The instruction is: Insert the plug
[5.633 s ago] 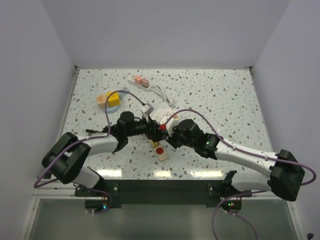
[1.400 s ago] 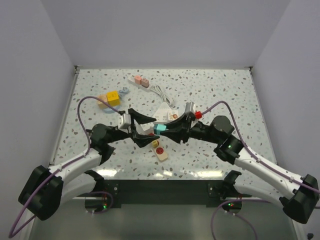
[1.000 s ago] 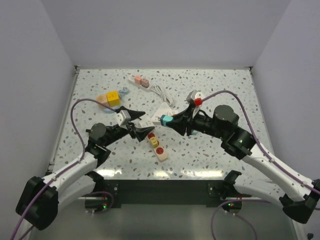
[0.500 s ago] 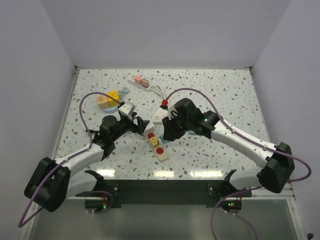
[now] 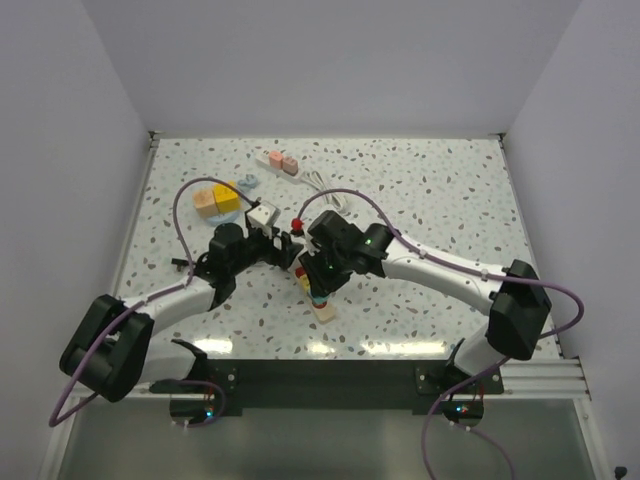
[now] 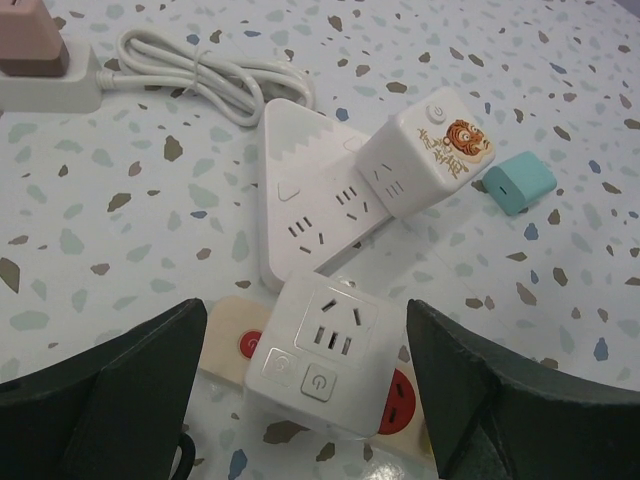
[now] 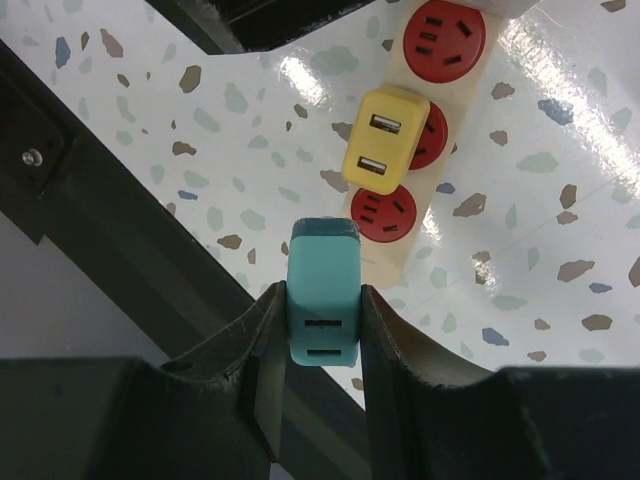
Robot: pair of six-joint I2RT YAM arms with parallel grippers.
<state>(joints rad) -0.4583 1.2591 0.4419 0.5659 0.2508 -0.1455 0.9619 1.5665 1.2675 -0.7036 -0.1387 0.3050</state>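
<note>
Your right gripper (image 7: 322, 312) clamps the teal plug (image 7: 322, 283) between its fingers near the power strip (image 7: 385, 213); left gripper (image 6: 305, 400) spread wide.

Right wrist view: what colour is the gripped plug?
The plug is teal; right wrist view shows it best.

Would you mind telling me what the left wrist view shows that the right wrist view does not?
Only the left wrist view shows the white triangular power strip, the tiger-printed cube adapter, a white cube socket and a looped white cable. Only the right wrist view shows the teal plug clamped in the right end effector and a yellow USB charger seated in a red socket. Both show the cream strip with red sockets.
</note>
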